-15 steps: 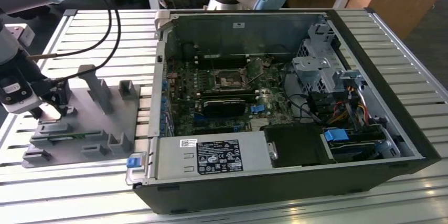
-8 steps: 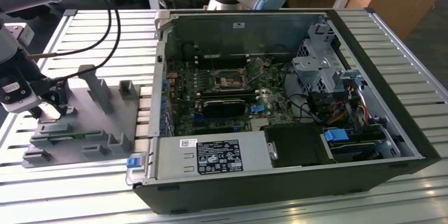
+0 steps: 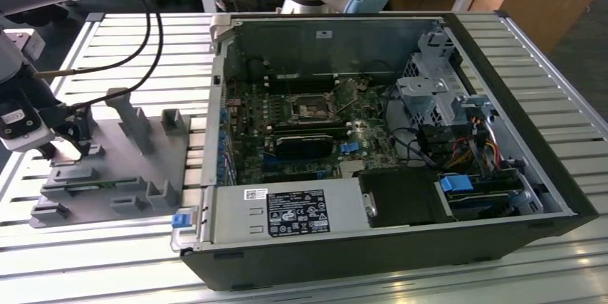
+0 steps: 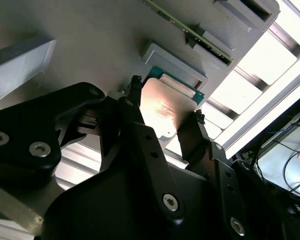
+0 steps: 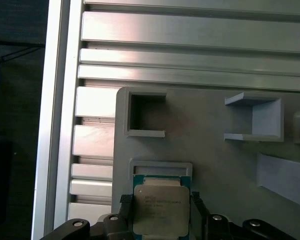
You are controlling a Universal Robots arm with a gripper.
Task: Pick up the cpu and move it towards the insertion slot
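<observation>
Gripper (image 5: 160, 202) and cpu (image 5: 160, 214) in the first wrist view. The two fingers (image 5: 126, 204) stand on opposite edges of the cpu, drawn in until they appear to touch it, so the grasp looks closed on the chip. The cpu lies flat, silver face up, in its shallow seat on the grey fixture plate (image 5: 215, 160), and shows no sign of being lifted. It is nearly square, so no long axis governs the grip.

In the exterior view, the gripper (image 3: 67, 144) is low over the fixture plate at the exterior view's left. The insertion slot (image 3: 312, 108) lies well apart from it, to the exterior view's right and slightly farther back. It sits on the board inside the open computer case (image 3: 399, 254), whose near-left wall stands between them.
</observation>
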